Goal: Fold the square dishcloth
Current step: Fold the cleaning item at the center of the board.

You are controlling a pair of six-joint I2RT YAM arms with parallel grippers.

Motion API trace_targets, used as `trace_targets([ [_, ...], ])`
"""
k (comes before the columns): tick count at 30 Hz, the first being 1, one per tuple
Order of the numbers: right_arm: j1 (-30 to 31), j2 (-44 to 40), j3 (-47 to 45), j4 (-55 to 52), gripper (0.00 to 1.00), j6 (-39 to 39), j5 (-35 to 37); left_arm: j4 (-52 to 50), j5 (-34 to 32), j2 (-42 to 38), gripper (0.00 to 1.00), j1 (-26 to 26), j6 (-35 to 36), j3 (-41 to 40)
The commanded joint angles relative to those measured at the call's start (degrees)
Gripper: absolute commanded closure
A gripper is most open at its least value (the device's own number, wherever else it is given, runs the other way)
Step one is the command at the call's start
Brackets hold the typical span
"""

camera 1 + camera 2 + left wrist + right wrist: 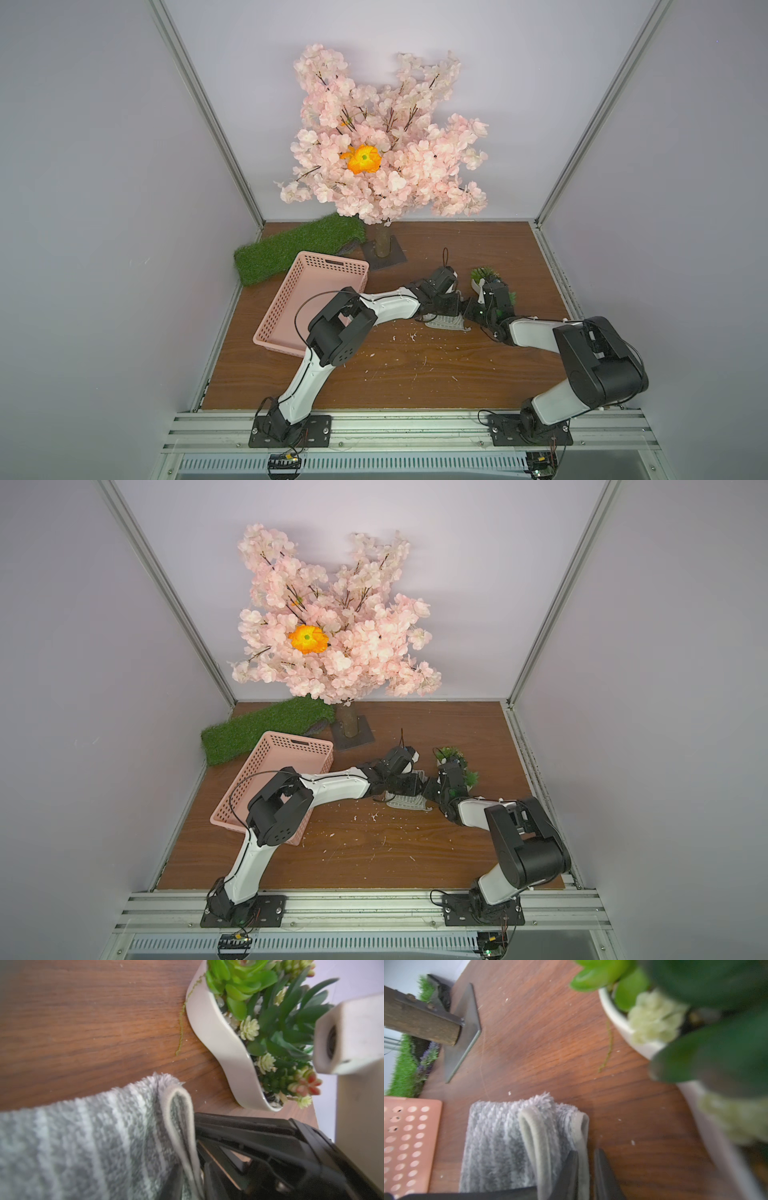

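The square dishcloth (444, 323) (405, 803), grey with whitish stripes, lies folded into a small bundle on the wooden table right of centre. Both arms meet over it in both top views. My left gripper (191, 1178) (451, 311) stands over one end; its jaws are slightly parted, and the doubled pale hem of the dishcloth (83, 1136) lies loose between them. My right gripper (586, 1159) (468, 316) is open a little too. The hem of the dishcloth (498, 1142) rests against one finger, and bare table shows beside the other.
A white pot of succulents (478, 286) (218, 1043) stands close behind the grippers. A pink basket (274, 307) lies left of the cloth. The blossom tree's base plate (384, 255) and a green grass mat (291, 249) are at the back left.
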Motion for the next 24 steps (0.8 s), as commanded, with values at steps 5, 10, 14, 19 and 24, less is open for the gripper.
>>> trace_targets([
  [5, 0.4, -3.4, 4.6, -6.0, 0.74, -4.1, 2.2, 10.6, 10.4, -4.5, 0.72, 1.8, -3.2, -2.8],
  [10, 0.4, -5.2, 6.5, -9.0, 0.74, -5.0, 4.5, 14.1, 11.0, -9.8, 0.69, 3.1, -3.8, -7.7],
  [14, 0.9, -8.1, 6.7, -11.3, 0.74, -4.9, 5.1, 12.5, 8.2, -14.0, 0.69, 3.8, -1.8, -10.9],
  [19, 1.9, -12.4, 5.7, -13.3, 0.75, -4.5, 6.5, 7.3, 1.1, -17.5, 0.7, 4.3, 3.1, -15.1],
  [24, 4.9, -12.4, 6.2, -12.6, 0.8, -4.3, 5.2, 4.0, -2.7, -18.3, 0.76, 4.5, 5.5, -19.2],
])
